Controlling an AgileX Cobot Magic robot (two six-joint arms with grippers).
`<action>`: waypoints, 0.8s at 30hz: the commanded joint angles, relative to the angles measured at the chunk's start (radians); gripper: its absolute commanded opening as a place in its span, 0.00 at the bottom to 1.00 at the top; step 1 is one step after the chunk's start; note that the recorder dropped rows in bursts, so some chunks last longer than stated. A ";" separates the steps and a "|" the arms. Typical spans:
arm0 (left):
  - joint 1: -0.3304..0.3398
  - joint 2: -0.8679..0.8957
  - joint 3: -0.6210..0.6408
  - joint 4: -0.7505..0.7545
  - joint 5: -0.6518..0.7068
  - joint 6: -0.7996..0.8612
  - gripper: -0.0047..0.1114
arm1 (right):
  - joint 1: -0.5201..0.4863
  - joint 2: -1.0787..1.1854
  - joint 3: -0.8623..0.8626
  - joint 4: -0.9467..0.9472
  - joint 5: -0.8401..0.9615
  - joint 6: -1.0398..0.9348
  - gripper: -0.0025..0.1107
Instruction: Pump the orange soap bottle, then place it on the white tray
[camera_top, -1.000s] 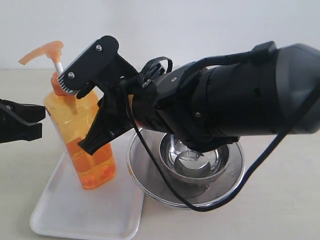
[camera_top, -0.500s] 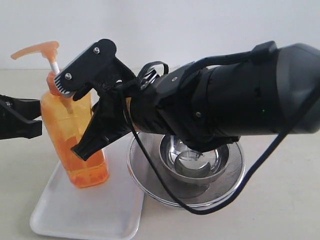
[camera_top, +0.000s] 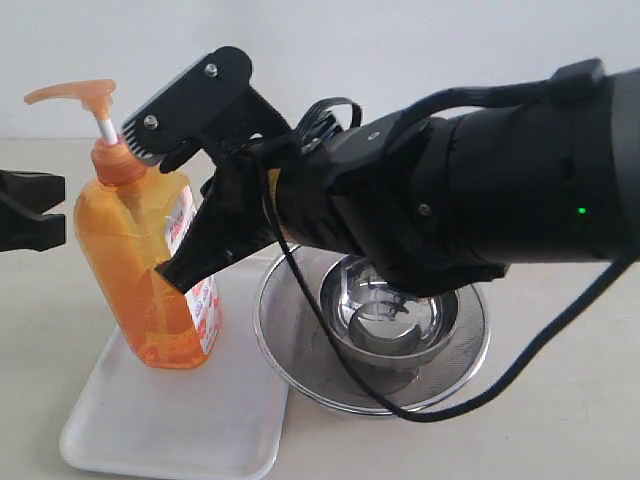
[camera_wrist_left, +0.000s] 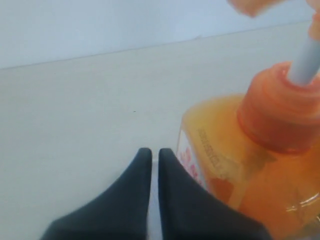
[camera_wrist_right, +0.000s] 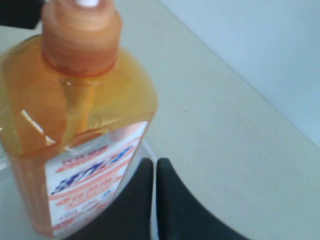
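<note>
Both the left gripper (camera_wrist_left: 155, 154) and right gripper (camera_wrist_right: 153, 163) have fingers nearly touching, holding nothing. We see the orange soap bottle (camera_top: 140, 270), tilted before, now upright on the white tray (camera_top: 170, 430); placing seems done.

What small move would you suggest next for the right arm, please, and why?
Probably back the right gripper gently away from the orange soap bottle: it already stands on the white tray, and the fingers are shut beside it, not around it.

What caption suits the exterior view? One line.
Orange soap bottle stands on the white tray, right gripper close beside it.
</note>
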 joint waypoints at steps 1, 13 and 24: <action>-0.003 -0.106 0.019 0.001 0.129 -0.048 0.08 | -0.001 -0.072 0.041 0.093 0.075 -0.070 0.02; -0.010 -0.489 0.134 0.014 0.083 -0.137 0.08 | -0.001 -0.348 0.256 0.258 0.151 -0.129 0.02; -0.010 -0.880 0.134 -0.060 0.409 -0.092 0.08 | -0.001 -0.588 0.335 0.174 0.149 -0.141 0.02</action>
